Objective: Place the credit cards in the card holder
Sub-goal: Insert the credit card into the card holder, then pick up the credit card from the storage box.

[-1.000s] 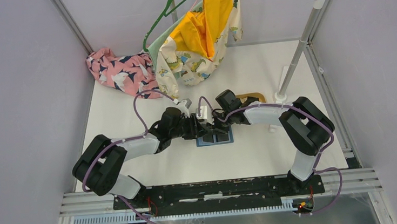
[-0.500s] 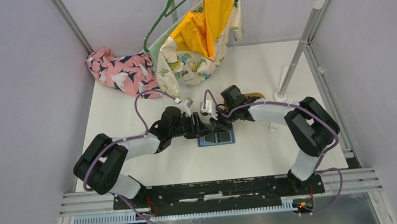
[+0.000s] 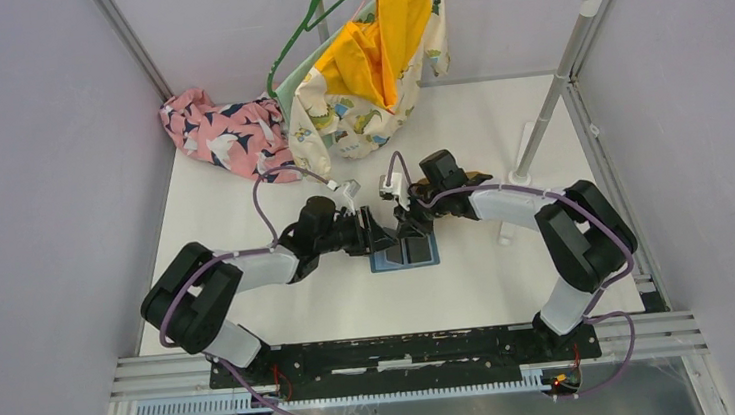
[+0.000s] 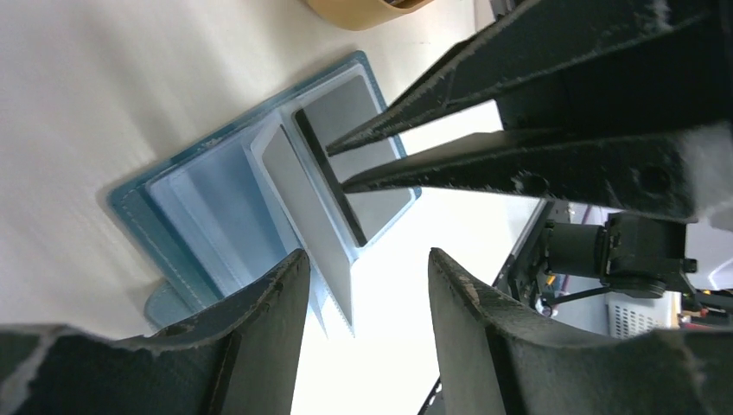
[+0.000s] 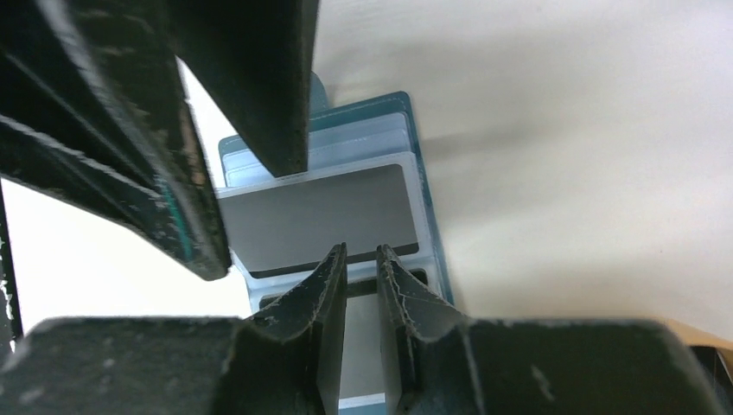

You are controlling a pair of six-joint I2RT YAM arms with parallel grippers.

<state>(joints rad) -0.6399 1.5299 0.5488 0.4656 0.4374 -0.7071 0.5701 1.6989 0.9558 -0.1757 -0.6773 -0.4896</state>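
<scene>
Hovering left pincer (image 4: 367,259) wide, empty, over open holder (image 3: 405,254) at centre of worktop (image 3: 458,139); lifting barely parted right pincer (image 5: 361,252), empty, away from grey card.

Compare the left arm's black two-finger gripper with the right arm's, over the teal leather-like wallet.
The left gripper stands wide open; the right gripper shows only a narrow slit. The left gripper's tips hang by the wallet's edge; the right gripper's tips point at a grey card inside it. Both are black and sit over the open wallet.
</scene>
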